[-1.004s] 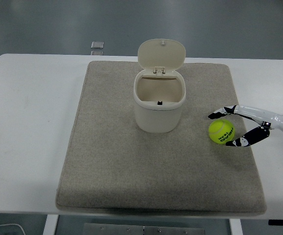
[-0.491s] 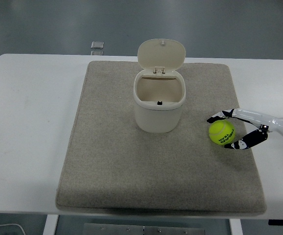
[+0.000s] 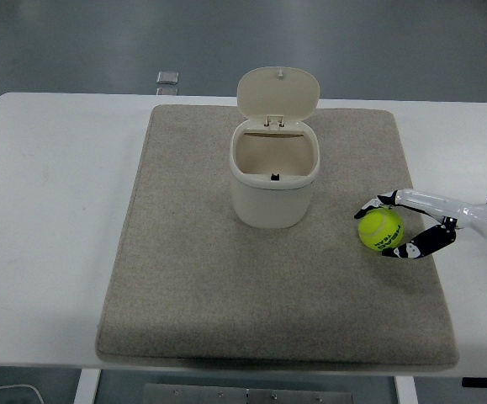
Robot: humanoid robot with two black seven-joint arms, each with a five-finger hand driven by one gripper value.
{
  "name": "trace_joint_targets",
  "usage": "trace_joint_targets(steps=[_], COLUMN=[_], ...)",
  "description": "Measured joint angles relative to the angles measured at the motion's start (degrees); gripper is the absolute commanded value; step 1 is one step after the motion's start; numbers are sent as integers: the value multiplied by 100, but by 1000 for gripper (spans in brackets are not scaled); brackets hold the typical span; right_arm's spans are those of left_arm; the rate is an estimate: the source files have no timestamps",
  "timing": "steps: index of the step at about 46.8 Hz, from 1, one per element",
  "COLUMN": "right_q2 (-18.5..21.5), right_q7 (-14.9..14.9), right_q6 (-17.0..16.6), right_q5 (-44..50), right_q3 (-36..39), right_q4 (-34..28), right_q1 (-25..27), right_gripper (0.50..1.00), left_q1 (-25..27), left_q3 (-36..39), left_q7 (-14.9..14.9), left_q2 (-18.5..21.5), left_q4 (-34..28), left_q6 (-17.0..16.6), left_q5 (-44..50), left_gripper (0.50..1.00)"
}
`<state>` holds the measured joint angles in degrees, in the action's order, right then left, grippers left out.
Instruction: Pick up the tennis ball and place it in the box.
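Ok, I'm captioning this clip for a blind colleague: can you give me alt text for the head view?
The robot's right hand reaches in from the right with its fingers curled around a yellow tennis ball on a grey mat. To the ball's left stands a cream box, its hinged lid open and upright, on a white table.

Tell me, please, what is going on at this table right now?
The robot's right hand reaches in from the right with its fingers curved around the tennis ball, which sits on the grey mat; whether the ball is gripped yet is unclear. The cream box stands to the ball's left on the mat, lid flipped up, nothing visible inside. The left arm is out of view.
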<state>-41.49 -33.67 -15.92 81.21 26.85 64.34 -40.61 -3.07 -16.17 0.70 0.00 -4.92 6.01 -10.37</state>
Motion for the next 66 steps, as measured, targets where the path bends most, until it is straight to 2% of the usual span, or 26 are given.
trace_joint_targets(steps=[12, 20, 27, 33, 45, 59, 66], right_q2=[-2, -51, -58, -43, -17, 2, 295], right_q7=[-8, -36, -131, -134, -134, -134, -134], right_q6=[18, -3, -97, -322, -431, -1279, -1414], right_q5=[0, -34, -60, -70, -94, -330, -481], right_q3=[22, 121, 129, 132, 312, 720, 824], right_q4=[6, 52, 181, 286, 348, 536, 606], right_q1=[-36, -88, -313, -498, -849, -1274, -1376], right_gripper=[611, 500, 500, 500, 500, 500, 500], left_q1=[-1, 0, -1, 0, 0, 0, -2], left_q3=[1, 2, 1, 2, 1, 1, 3], left_q7=[-5, -3, -4, -3, -2, -1, 0], left_q2=[0, 0, 0, 0, 0, 0, 0], left_q4=[0, 0, 0, 0, 1, 0, 0], left_q6=[0, -1, -1, -1, -3, -3, -3], left_q5=[0, 0, 0, 0, 0, 0, 0], left_gripper=[992, 992, 992, 992, 992, 992, 992])
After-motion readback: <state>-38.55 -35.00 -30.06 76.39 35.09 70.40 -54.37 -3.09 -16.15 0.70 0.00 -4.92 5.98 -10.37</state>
